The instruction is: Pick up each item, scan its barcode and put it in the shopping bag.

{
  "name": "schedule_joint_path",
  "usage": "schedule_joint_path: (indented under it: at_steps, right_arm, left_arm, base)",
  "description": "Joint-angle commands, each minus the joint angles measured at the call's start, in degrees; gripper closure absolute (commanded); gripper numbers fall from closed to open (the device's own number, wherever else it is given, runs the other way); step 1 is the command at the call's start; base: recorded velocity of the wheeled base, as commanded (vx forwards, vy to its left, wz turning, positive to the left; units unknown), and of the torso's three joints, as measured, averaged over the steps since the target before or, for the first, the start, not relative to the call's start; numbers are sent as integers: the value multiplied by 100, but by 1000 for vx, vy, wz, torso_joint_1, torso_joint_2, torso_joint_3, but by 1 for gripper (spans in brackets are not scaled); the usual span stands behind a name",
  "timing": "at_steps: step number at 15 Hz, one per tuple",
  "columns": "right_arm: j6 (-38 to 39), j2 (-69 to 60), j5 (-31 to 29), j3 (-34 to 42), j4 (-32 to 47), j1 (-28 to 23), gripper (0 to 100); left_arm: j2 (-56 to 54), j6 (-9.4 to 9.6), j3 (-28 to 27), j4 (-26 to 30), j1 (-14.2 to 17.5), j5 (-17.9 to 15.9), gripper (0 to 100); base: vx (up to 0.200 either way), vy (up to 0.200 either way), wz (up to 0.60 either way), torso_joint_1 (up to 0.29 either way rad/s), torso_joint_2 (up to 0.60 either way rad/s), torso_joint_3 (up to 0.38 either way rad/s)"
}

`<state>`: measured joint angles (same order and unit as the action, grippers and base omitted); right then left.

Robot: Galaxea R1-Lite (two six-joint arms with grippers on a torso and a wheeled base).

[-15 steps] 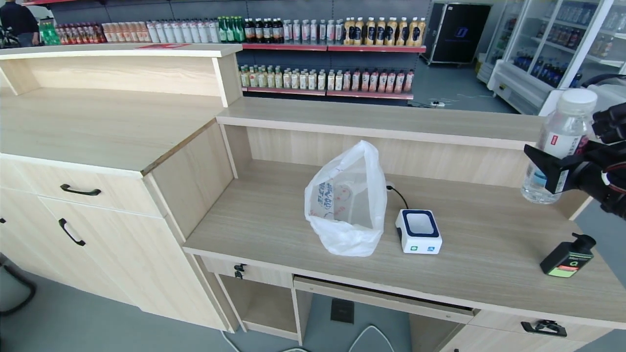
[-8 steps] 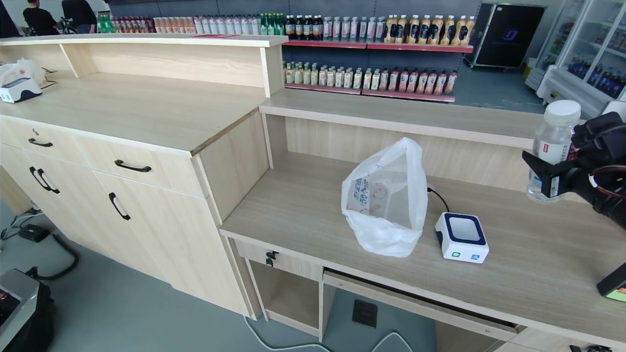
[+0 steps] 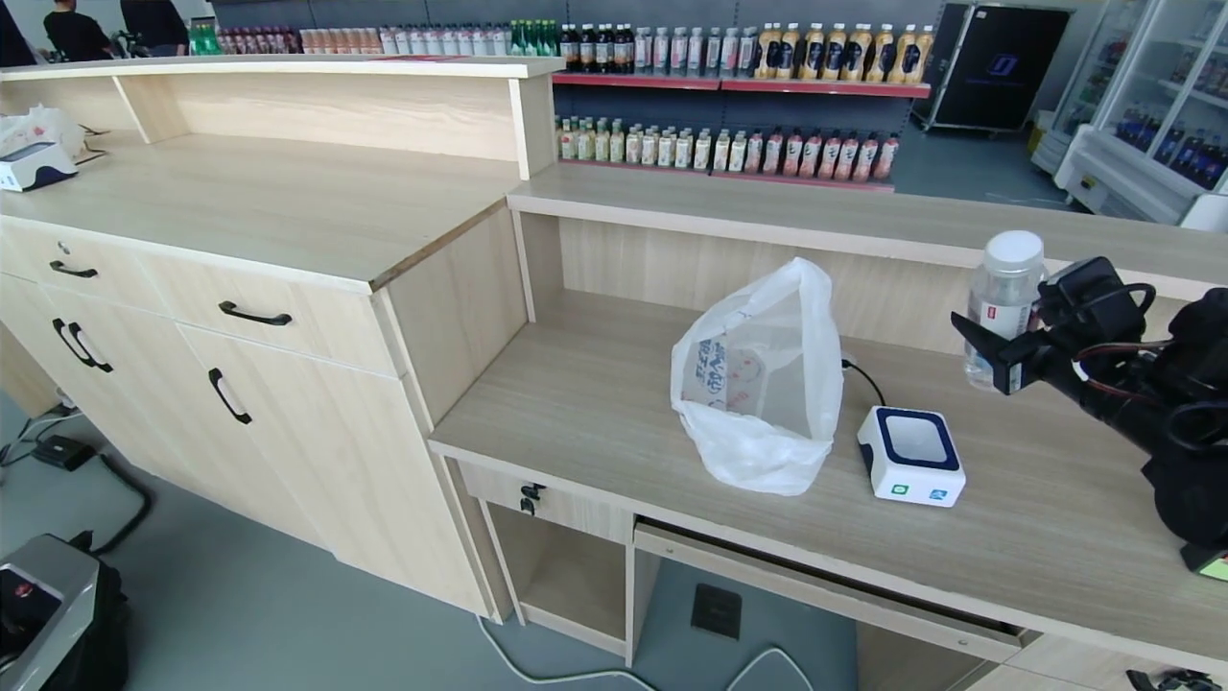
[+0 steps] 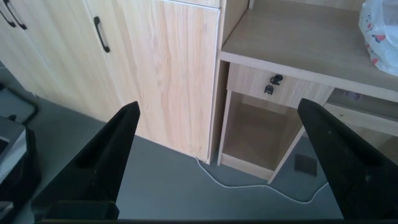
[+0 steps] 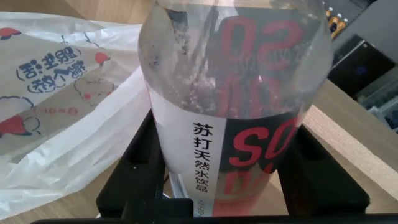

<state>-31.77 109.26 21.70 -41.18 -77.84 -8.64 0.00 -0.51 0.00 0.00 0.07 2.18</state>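
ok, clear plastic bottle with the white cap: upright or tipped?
Upright. The clear plastic bottle sits cap-up, clamped in the right gripper over the wooden counter.

A light wooden counter (image 3: 288, 211) fills the near side, with black handles (image 3: 254, 314) on its doors (image 3: 317, 451). The floor (image 3: 240, 614) is grey. Far off, 2 red shelves (image 3: 729, 91) hold rows of drinks (image 3: 767, 154). Glass fridges (image 3: 1142, 125) stand on the far right.

A clear plastic bottle (image 5: 236, 112) wears a wrap label: a white band with a vertical line of black Chinese characters, beside a dark panel of large red Latin letters, partly cut off. A white plastic shopping bag (image 5: 56, 93) carries blue Chinese characters and red cartoon outlines. A white box scanner (image 3: 911, 465) on the bench (image 3: 595, 403) has two front icons, too small to read.
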Motion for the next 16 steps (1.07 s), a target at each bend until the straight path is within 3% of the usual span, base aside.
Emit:
schedule_joint_path:
  at_steps: [1, 7, 16]
  right_arm:
    - [-58, 297, 142, -233, -3, 3, 100]
    - [-1033, 930, 1012, -452, -311, -23, 100]
    - [-1042, 1712, 1557, -1024, -803, -41, 100]
  left_arm:
    - [0, -2, 0, 0, 1, 2, 0]
    - [0, -2, 0, 0, 1, 2, 0]
    - [0, -2, 0, 0, 1, 2, 0]
  base:
    - [0, 0, 0, 0, 0, 0]
    - [0, 0, 0, 0, 0, 0]
    - [0, 0, 0, 0, 0, 0]
